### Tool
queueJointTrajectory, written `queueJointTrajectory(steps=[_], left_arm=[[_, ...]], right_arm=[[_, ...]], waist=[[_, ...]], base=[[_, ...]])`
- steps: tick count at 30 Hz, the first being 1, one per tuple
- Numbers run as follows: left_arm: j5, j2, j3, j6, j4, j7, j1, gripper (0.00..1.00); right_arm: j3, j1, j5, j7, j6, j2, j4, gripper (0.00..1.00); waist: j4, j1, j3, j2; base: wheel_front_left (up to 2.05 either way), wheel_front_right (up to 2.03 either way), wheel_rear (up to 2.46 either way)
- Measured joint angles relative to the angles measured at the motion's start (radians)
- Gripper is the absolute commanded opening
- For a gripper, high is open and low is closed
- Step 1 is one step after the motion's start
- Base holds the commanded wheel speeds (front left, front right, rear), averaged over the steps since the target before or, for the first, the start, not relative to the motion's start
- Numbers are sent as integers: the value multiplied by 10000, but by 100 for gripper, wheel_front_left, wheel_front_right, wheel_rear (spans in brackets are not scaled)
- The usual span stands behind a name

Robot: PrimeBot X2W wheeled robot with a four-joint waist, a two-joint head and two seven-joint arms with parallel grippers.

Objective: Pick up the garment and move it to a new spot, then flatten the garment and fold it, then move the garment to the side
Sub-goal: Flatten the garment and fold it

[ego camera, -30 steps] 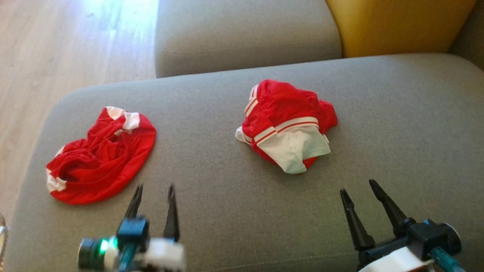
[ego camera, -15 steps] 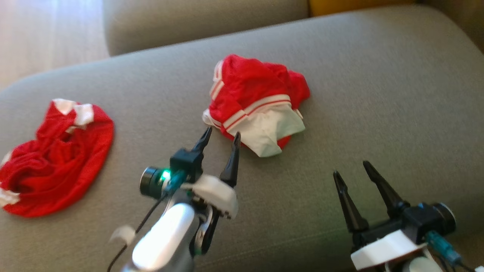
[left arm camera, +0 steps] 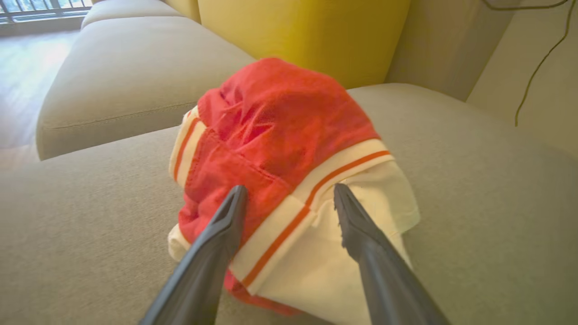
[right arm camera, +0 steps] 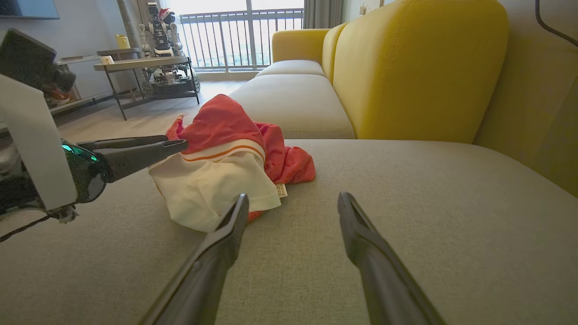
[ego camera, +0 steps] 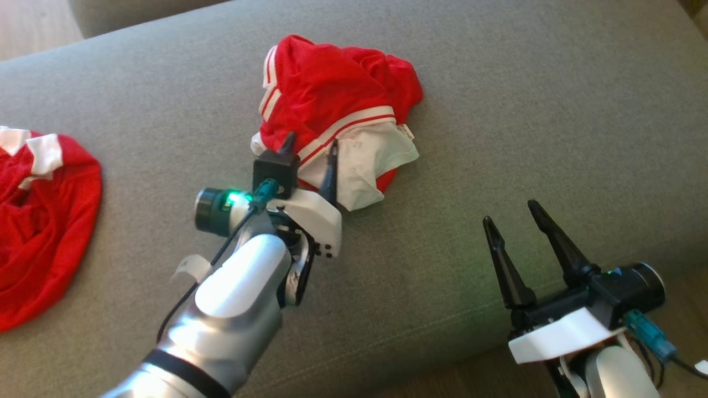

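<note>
A crumpled red garment point(ego camera: 332, 83) with white striped hems and a white panel lies mid-cushion on the grey sofa seat point(ego camera: 525, 99). My left gripper point(ego camera: 311, 141) is open over its near edge. In the left wrist view the left gripper point(left arm camera: 289, 188) straddles the striped band of the garment point(left arm camera: 280, 117), one tip on red cloth and one on white. The right wrist view shows the left fingers point(right arm camera: 135, 153) reaching the garment point(right arm camera: 216, 131) from the side. My right gripper point(ego camera: 510, 211) stands open and empty near the front edge, to the garment's right point(right arm camera: 294, 196).
A second red and white garment point(ego camera: 38, 221) lies crumpled at the seat's far left. A yellow back cushion point(right arm camera: 415, 67) rises behind the seat, and another grey seat point(left arm camera: 126, 76) adjoins it. A low table point(right arm camera: 140, 63) stands across the wooden floor.
My left arm has reached forward and to the right, bringing its open fingers onto the garment. The head camera has shifted. The right gripper holds its place, still open.
</note>
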State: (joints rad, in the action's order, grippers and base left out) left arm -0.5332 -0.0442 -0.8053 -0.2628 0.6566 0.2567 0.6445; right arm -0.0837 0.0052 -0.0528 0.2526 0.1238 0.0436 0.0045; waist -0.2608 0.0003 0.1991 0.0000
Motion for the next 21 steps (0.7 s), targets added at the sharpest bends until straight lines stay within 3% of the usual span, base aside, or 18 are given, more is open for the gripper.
queueJointTrajectory(steps=[4, 6, 7, 8, 9, 21], left_arm=[[40, 0, -2, -293, 397, 2, 237, 100], [36, 13, -12, -370, 485, 2, 240, 45], [35, 12, -29, -370, 546, 0, 236, 33], [33, 12, -46, -370, 604, 0, 229, 10], [15, 12, -90, -370, 667, 2, 228, 0], [-573, 15, -263, -366, 1147, 0, 156, 0]], right_arm=[[-23, -149, -13, 0, 0, 0, 0, 100], [-17, -147, -13, 0, 0, 2, 0, 100], [-13, -145, -12, 0, 0, 2, 0, 100], [-15, -143, -12, 0, 0, 0, 4, 100], [-21, -142, -12, 0, 0, 2, 10, 100], [-113, -120, -13, 0, 0, 2, 19, 100]], waist=[[-100, -1, 104, 0], [-78, -2, 78, 0], [-62, -2, 49, 0], [-43, -2, 11, 0], [-25, -2, -31, 0], [105, -3, -626, 0]], base=[[0, 0, 0], [0, 0, 0], [0, 0, 0], [0, 0, 0], [0, 0, 0], [0, 0, 0]])
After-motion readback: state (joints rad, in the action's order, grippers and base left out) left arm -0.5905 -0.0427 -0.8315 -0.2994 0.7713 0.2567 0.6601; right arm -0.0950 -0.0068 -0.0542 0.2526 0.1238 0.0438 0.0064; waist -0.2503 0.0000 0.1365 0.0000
